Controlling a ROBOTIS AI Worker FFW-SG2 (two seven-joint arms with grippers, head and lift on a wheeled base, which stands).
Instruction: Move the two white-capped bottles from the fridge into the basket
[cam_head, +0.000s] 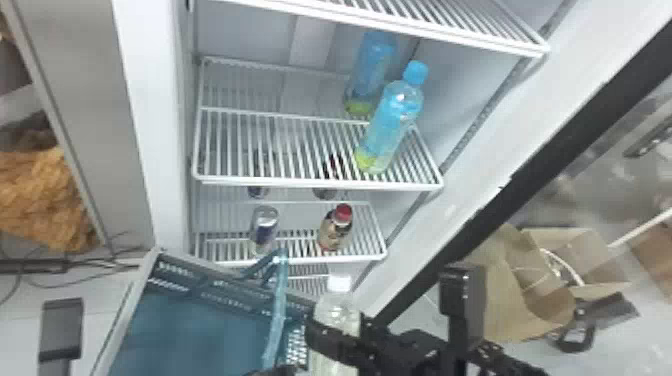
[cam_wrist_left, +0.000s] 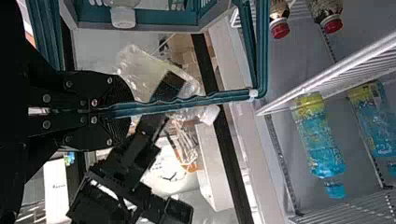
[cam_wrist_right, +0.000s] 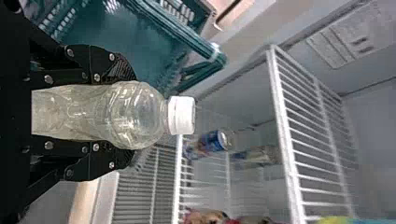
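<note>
Right now, one white-capped bottle (cam_head: 334, 307) is upright in the right gripper (cam_head: 345, 331), its two black fingers (cam_wrist_right: 109, 161) pressed against opposite sides of the clear body. The bottle is in front of the fridge, below the level of the shelf with the cans and just beside the basket (cam_head: 240, 297); in the head view, its white cap rises above the fingers.

A second white-capped bottle (cam_wrist_left: 123, 17) shows in part in the left wrist view, its cap overlapping the basket's wall; exactly how it sits there I can't tell.

The teal basket is in front of the fridge, its inside facing up. The left gripper (cam_head: 275, 371) is clenched on the basket's teal handle (cam_head: 280, 305), the strip pinched between its fingertips.

In the fridge, two blue-capped bottles with blue labels and yellow-green bottoms stand on the right side of a white wire shelf (cam_head: 320, 182), the front one (cam_head: 390, 127) ahead of the rear one (cam_head: 370, 70). On the wire shelf beneath, a can (cam_head: 264, 227) stands to the left of a red-capped bottle (cam_head: 336, 229), the two apart, with another can (cam_head: 257, 192) and another red-capped bottle (cam_wrist_left: 329, 14) behind them.

To the fridge's right, past the black edging (cam_head: 467, 220), there is an open cardboard box (cam_head: 520, 295). On the left, a brown fluffy thing (cam_head: 42, 195) lies above some dark cables (cam_head: 75, 265).
</note>
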